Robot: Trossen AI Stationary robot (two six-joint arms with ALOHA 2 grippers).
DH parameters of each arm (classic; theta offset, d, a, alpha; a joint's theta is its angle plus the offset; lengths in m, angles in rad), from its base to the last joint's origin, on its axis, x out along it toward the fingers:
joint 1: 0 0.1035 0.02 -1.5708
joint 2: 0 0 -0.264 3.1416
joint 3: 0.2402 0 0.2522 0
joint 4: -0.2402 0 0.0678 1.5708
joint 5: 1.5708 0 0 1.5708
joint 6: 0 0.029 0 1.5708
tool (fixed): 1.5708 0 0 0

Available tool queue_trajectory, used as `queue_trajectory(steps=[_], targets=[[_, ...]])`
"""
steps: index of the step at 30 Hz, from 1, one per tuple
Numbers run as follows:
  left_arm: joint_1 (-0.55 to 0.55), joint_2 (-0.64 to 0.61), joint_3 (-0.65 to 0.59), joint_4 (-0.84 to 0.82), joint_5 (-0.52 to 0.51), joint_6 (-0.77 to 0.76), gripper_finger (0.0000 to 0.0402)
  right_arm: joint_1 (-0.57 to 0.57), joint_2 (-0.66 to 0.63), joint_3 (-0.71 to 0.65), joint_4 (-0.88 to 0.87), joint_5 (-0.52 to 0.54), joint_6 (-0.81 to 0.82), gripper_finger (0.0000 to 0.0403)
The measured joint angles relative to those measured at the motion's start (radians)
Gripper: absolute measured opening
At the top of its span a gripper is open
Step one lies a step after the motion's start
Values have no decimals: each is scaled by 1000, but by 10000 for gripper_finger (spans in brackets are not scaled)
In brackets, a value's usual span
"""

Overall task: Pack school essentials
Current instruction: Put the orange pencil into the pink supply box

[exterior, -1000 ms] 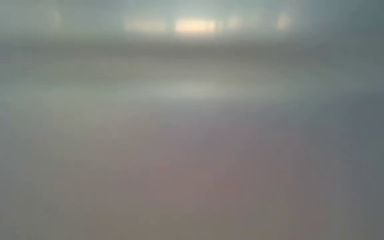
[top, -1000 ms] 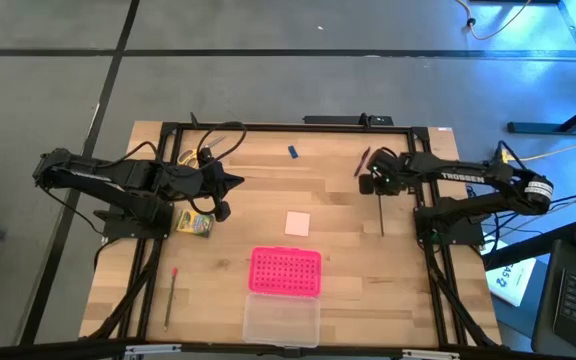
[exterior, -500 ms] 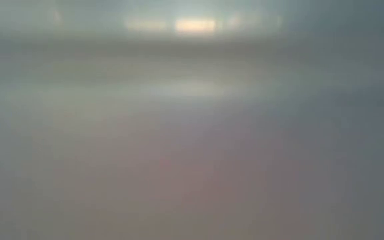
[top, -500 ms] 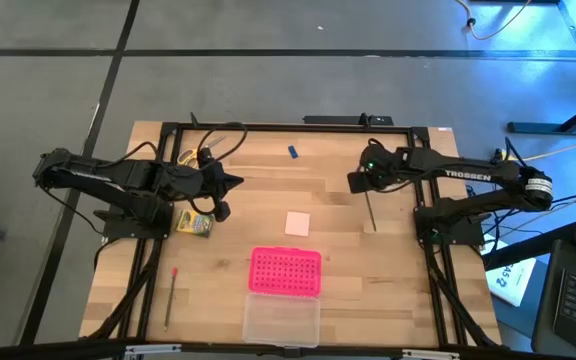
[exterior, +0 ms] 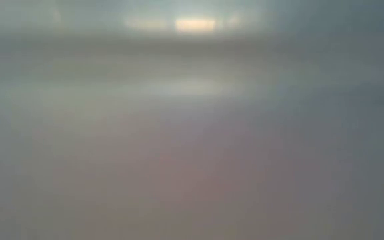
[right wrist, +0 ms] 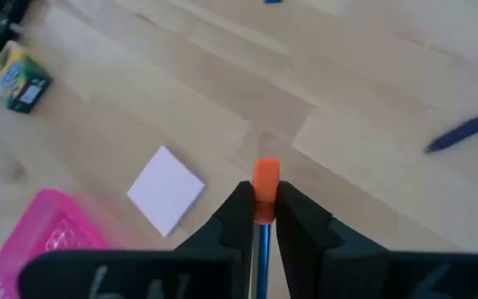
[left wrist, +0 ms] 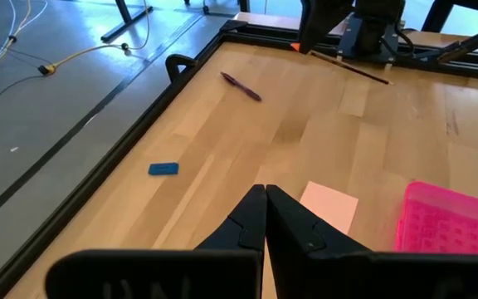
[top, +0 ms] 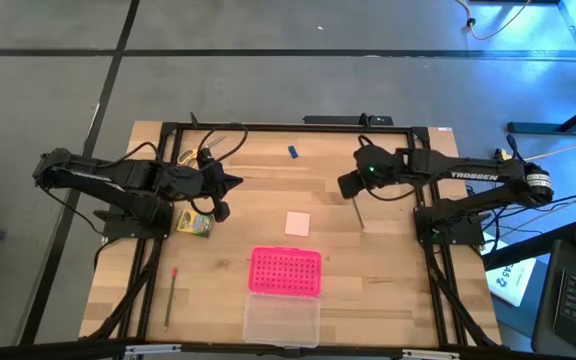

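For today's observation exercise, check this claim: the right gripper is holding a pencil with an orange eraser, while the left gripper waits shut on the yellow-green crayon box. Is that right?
Not quite. The left gripper is shut, but on nothing: the high view shows the crayon box lying on the table beside that arm. The right gripper does hold the pencil with an orange eraser, as the right wrist view shows.

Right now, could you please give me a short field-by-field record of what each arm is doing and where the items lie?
right tool: shut on pencil with orange eraser end, carried above the table
left tool: shut, empty, waiting at the table's left side
pink box: open, clear half toward the near edge
pink pad: flat, between the arms
crayon box: beside the left arm
blue piece: near the far edge
red-tipped pencil: near-left part of the table
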Motion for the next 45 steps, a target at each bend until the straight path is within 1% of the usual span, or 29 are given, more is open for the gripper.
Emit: queue_trajectory(steps=[6,13,19,23,26,30,33,36,39,42,45], targets=[[-5,0,0,0,26,0,0,50,1,0,118,9,-79,44],[-17,0,0,0,27,-1,0,91,1,0,262,9,-164,44],[-42,0,0,0,27,-3,0,132,1,0,329,8,-202,44],[-70,17,0,1,36,-22,0,150,1,0,341,8,-212,44],[-83,50,0,-3,107,-58,0,161,1,0,354,7,-226,44],[-107,123,0,-28,199,-122,0,174,1,0,356,7,-236,44],[-125,172,0,-40,251,-132,0,180,1,0,355,6,-258,44],[-137,204,0,-58,324,-133,0,185,1,0,355,6,-275,44],[-151,229,0,-104,389,-157,0,185,1,0,355,6,-286,44],[-179,263,0,-143,440,-223,0,185,1,0,355,7,-298,44],[-222,309,0,-138,454,-285,0,185,1,0,356,7,-307,44]])
